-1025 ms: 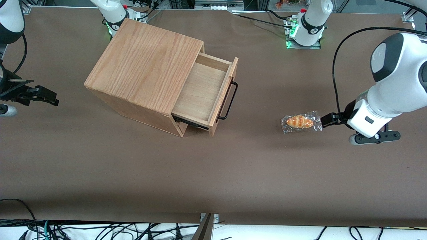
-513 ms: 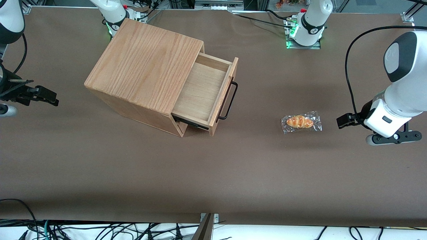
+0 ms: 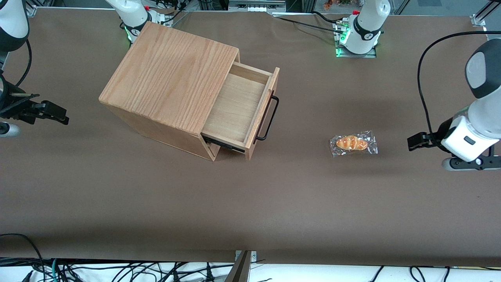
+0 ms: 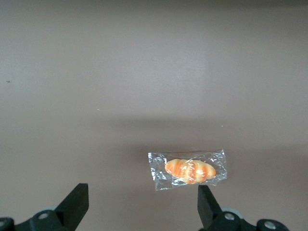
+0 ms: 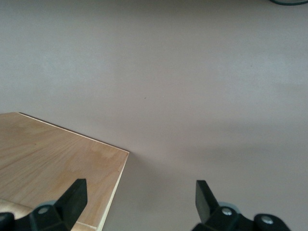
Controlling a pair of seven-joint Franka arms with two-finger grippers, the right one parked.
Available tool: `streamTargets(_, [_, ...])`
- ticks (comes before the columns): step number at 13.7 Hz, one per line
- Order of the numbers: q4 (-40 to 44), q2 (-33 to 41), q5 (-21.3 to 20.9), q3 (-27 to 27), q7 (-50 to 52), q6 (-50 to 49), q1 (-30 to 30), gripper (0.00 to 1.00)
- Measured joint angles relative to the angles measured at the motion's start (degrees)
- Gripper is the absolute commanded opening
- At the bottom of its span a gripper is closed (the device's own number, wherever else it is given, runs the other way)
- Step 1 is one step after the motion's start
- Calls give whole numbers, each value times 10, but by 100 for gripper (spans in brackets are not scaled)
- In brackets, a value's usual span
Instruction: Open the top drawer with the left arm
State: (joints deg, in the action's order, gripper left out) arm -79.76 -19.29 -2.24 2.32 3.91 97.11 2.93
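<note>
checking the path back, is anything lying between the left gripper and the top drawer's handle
Yes: a wrapped croissant lies on the table between the left gripper, jaws open and empty, at the working arm's end, and the handle of the pulled-out top drawer.

My left arm (image 3: 479,105) reaches in at the working end of the table, its big white link with the dark-grey joint cap standing up toward twelve o'clock and the wrist bent down below it. A black cable loops from my wrist up over the arm. My gripper (image 3: 415,141) sticks out of the wrist toward nine o'clock, high over the tabletop, holding nothing. From my wrist camera the two black fingers (image 4: 77,204) stand wide apart with bare tabletop showing between them, so the jaws are spread and nothing is touching either pad. The grey camera mount hangs under my wrist, at about six o'clock from it.
</note>
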Motion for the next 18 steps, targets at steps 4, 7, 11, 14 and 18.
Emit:
streamTargets(4, [0, 0, 0, -16, -9, 0, -25, 100])
streamTargets(7, [-3, -1, 0, -33, -40, 0, -55, 100])
streamTargets(11, [-7, -2, 5, -38, -44, 0, -58, 100])
streamTargets(14, [-7, -2, 6, -39, -44, -3, -58, 100])
streamTargets(18, [-7, -1, 6, -39, -44, -12, -58, 100])
